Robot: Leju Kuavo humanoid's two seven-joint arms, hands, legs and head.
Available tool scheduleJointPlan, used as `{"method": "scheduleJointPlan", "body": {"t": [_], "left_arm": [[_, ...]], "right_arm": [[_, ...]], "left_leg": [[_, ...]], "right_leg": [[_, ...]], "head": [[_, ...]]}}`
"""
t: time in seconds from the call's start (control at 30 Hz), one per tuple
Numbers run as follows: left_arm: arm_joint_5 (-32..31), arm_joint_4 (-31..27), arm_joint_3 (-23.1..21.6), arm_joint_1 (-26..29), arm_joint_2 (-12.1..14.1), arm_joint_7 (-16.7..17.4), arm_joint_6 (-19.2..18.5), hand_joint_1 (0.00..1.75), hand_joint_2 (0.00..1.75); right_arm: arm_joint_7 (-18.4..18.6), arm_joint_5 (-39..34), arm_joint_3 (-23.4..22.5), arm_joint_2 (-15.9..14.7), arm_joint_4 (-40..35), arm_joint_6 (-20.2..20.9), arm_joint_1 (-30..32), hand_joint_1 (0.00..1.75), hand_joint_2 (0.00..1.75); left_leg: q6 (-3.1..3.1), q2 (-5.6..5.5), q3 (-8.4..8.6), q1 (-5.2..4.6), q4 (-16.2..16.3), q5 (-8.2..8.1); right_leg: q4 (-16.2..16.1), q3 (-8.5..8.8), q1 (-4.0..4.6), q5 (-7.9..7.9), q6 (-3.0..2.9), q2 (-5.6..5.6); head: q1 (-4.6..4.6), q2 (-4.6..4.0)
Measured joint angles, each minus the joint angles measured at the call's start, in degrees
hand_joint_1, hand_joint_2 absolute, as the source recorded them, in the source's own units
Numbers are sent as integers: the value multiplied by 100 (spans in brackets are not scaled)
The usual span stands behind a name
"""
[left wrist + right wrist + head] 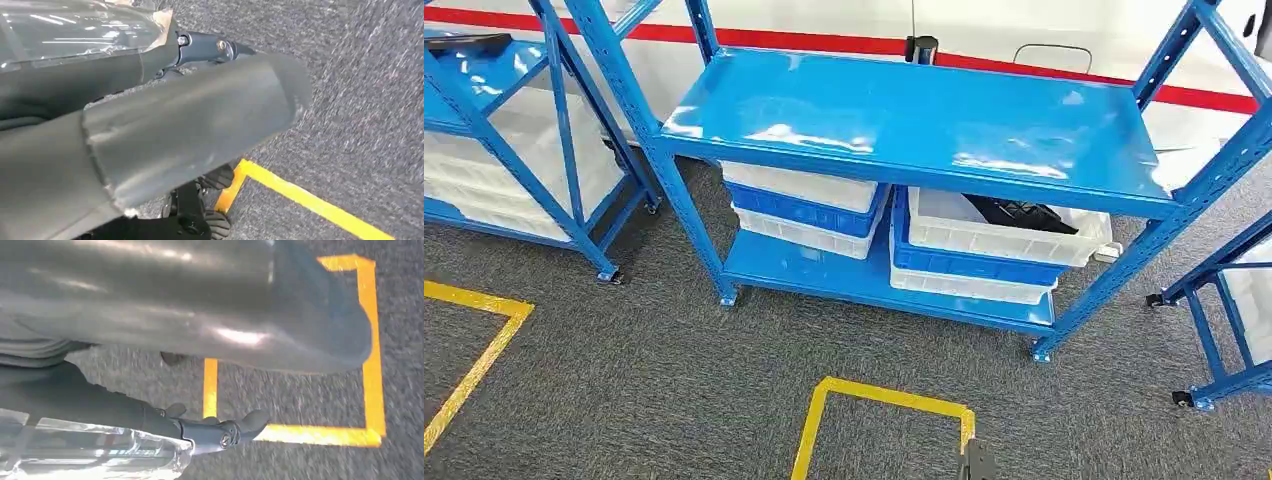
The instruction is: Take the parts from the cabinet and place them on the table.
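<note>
Head view: black parts (1022,213) lie in the cabinet's white bin (1004,240); hands' states unclear.

Bright glare on shelf (904,115); blurred wrist views

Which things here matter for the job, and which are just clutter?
Job:
- black parts in the top right bin
- middle rack

Clutter:
- left bins
- left rack
- right rack
- yellow floor tape
</note>
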Motion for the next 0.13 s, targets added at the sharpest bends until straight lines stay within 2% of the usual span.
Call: {"method": "scheduleJointPlan", "body": {"t": [0.03, 0.07, 0.1, 0.13], "left_arm": [[0, 0, 0, -3, -2, 0, 6, 0, 0], [-7, -2, 2, -10, -18, 0, 7, 0, 0], [-22, -2, 2, -17, -18, -2, 7, 0, 0], [-24, -2, 2, -13, -17, 0, 9, 0, 0]], "right_arm": [[0, -4, -2, 0, 0, 0, 10, 0, 0], [2, -15, -11, -9, 2, 0, 9, 0, 0], [2, -22, -17, -9, 2, 0, 6, 0, 0], [0, -37, -20, -11, 2, 0, -6, 0, 0]], "left_leg": [[53, 69, 21, -8, -58, 44], [104, 170, 41, 51, -153, 129], [144, 212, 48, 29, -203, 147], [169, 307, 43, 21, -202, 163]], "right_leg": [[-30, -41, 8, 31, 52, 60], [47, -69, 18, 4, 58, -49], [239, -191, 50, -143, 33, -356], [608, -381, 41, -351, 1, -525]], "head": [[-15, 0], [0, 0], [8, 0], [55, 0]]}}
